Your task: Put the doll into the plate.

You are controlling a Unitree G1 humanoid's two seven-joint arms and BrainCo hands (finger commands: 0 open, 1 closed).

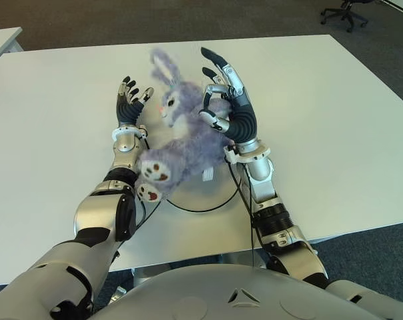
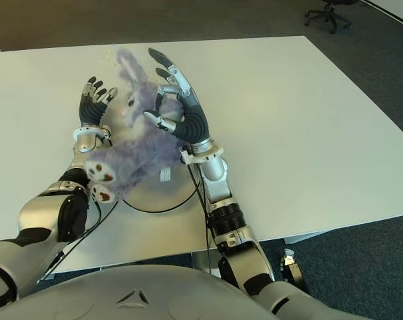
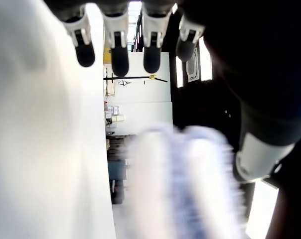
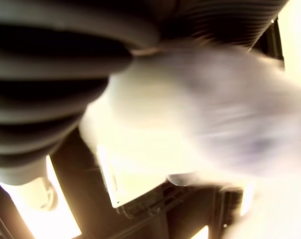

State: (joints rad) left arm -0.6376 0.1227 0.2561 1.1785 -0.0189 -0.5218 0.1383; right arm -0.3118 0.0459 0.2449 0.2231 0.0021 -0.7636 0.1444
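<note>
while both hands spread, the doll point(image 1: 185, 143) lies between their fingers point(image 1: 218, 67).

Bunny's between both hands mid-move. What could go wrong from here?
1. The doll sits between the left robot hand and the right robot hand, both with spread fingers rather than a closed grip; its blurred ears suggest motion, so it may slip or tumble.
2. The plate shows only partly under the doll, so a landing half off its rim is possible.
3. The black cable beside the plate could snag.
</note>
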